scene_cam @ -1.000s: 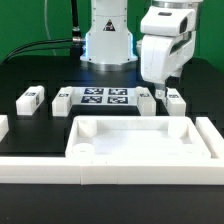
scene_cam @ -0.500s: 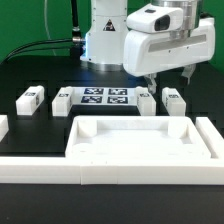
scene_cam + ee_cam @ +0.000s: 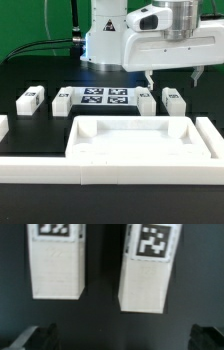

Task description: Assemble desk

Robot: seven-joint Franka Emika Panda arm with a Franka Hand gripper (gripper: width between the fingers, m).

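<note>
The white rimmed tabletop slab [image 3: 135, 141] lies at the front middle of the table. Four white post legs with tags lie behind it: two at the exterior view's left [image 3: 30, 99] [image 3: 63, 100] and two at its right [image 3: 146, 100] [image 3: 175, 100]. My gripper [image 3: 172, 78] hovers above the two right legs, open wide and empty. In the wrist view these two legs [image 3: 57, 269] [image 3: 147, 273] lie side by side ahead of the gripper [image 3: 124, 338]. Its dark fingertips [image 3: 40, 336] stand far apart, with nothing between them.
The marker board [image 3: 105, 97] lies between the two pairs of legs. Long white border bars run along the front [image 3: 100, 172] and at both sides [image 3: 210, 135] of the tabletop. The robot base [image 3: 107, 45] stands at the back, with a green backdrop behind it.
The gripper has turned about its vertical axis over the right legs, so its broad side now faces the exterior camera with both fingers spread apart. The parts have not moved.
</note>
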